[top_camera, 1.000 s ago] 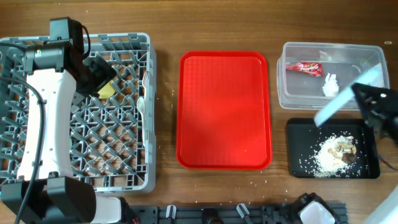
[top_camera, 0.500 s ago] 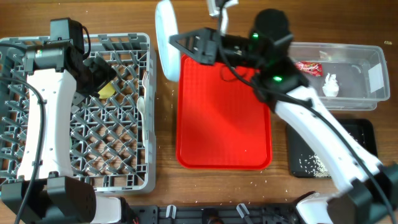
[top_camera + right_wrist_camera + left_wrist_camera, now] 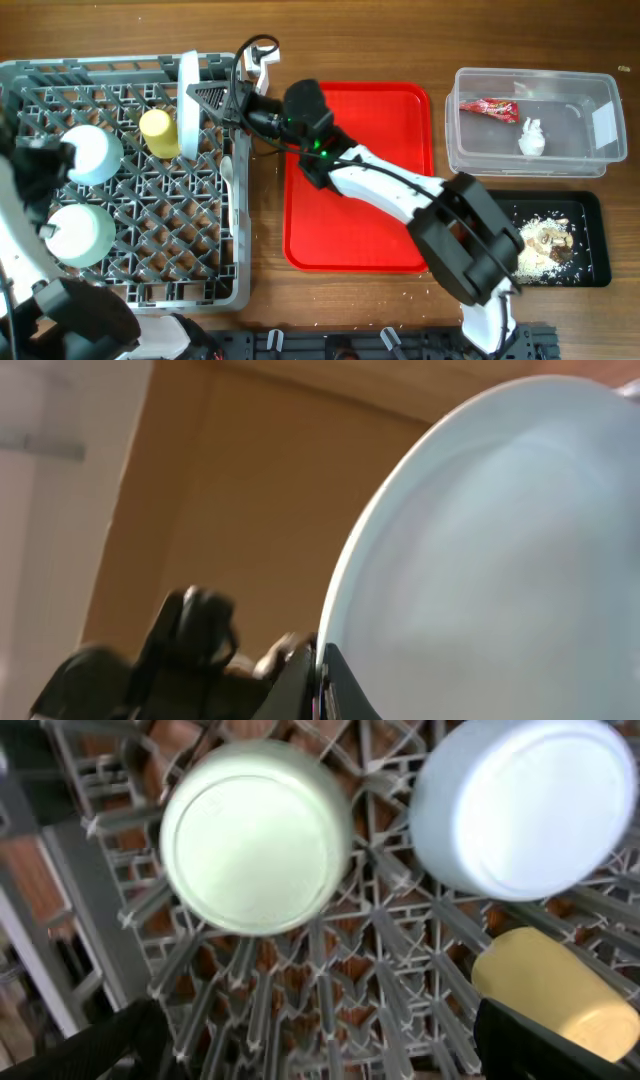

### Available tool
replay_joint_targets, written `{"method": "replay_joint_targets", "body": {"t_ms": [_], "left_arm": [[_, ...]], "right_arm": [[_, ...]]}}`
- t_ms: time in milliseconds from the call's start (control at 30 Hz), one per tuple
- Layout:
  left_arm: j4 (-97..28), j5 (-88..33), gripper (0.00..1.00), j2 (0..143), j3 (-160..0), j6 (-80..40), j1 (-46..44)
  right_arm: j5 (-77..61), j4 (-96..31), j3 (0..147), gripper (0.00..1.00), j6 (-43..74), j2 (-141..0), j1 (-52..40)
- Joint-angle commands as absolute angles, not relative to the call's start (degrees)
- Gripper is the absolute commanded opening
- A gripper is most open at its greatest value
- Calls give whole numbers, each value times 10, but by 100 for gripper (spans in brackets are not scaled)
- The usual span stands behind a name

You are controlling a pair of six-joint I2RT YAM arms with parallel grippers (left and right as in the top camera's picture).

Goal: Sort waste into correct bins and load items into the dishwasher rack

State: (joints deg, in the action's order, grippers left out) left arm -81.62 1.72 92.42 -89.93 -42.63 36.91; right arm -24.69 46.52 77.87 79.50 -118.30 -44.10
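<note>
Pale plate (image 3: 187, 125) upright in outstretched right gripper (image 3: 201, 100) — over rack (image 3: 150, 235).

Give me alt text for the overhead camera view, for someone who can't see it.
The right claw holds a pale plate upright in the grey dishwasher rack, beside a yellow-green cup and two upturned bowls. Its arm crosses a red tray.

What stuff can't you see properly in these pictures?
Plate: right wrist view, blurry and cut off by the edges.
Black tray: overhead, the right arm covers its left end.
White cutlery: overhead, too small to tell fork from spoon.
Left gripper: left wrist view, only fingertips show, at the bottom corners.
</note>
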Motion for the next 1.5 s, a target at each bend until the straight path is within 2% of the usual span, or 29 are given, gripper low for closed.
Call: {"method": "replay_joint_targets", "body": {"t_ms": [0,33,67,100,133,167,200,300,367,467,600,633,767,867,967,1033,1133,1467], "left_arm": [[-837,-55,100,924,-900,-444,431],[-837,-60,100,924,-900,-444,439],[-836,-62,100,924,-900,-444,442],[-836,-62,100,924,-900,-444,441],[-836,-62,100,924,-900,-444,441],[-836,-62,100,924,-900,-444,441],[-837,-62,100,924,-900,-444,441],[-841,-62,100,924,-900,-444,441],[-853,-72,100,924,-900,-444,441],[-878,-106,100,924,-900,-444,441],[-966,-125,100,924,-900,-424,442],[-966,-126,100,919,-900,-401,442],[-965,-148,100,821,-900,-347,419],[-954,-148,100,704,-900,-348,348],[-907,-148,100,598,-900,-399,239],[-877,-148,100,557,-900,-414,207],[-875,-148,100,516,-900,-414,201],[-875,-147,100,514,-900,-414,201]], "right_arm": [[-172,449,787,4,805,-1197,-444],[-167,446,787,4,788,-1197,-444],[-165,437,787,12,778,-1197,-444],[-165,416,787,48,780,-1197,-444],[-166,404,787,71,780,-1197,-444],[-170,397,787,85,777,-1197,-444],[-175,398,787,90,771,-1197,-444],[-233,392,789,97,715,-1162,-418],[-242,300,789,99,665,-1095,-387],[-202,84,789,100,550,-956,-333],[-83,-296,788,100,409,-719,-256],[-63,-350,788,100,389,-685,-249],[41,-563,788,100,383,-576,-245],[153,-694,779,98,435,-500,-245],[193,-740,726,100,452,-386,-245],[193,-746,689,100,467,-337,-245],[195,-769,663,100,466,-319,-245],[195,-775,663,100,465,-319,-245]]}}
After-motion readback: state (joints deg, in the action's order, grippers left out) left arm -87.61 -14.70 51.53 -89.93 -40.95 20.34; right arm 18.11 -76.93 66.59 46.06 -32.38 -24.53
